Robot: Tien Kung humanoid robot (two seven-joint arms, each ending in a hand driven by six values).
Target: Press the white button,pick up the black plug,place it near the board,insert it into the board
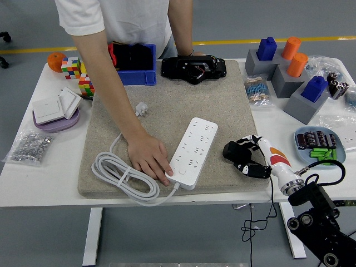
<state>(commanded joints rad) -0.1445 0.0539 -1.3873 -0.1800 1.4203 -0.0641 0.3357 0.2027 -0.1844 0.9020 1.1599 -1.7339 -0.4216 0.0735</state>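
Right hand (253,158): white shell with orange and red markings, black finger segments, silver wrist collar. Black arm (320,222) carries round joint housings and a loose black cable. Person (119,16) wears a white short-sleeved shirt.

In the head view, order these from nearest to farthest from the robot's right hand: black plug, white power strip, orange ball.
From the right hand:
1. black plug, right beside the fingers.
2. white power strip, on the mat's middle.
3. orange ball, far left corner.
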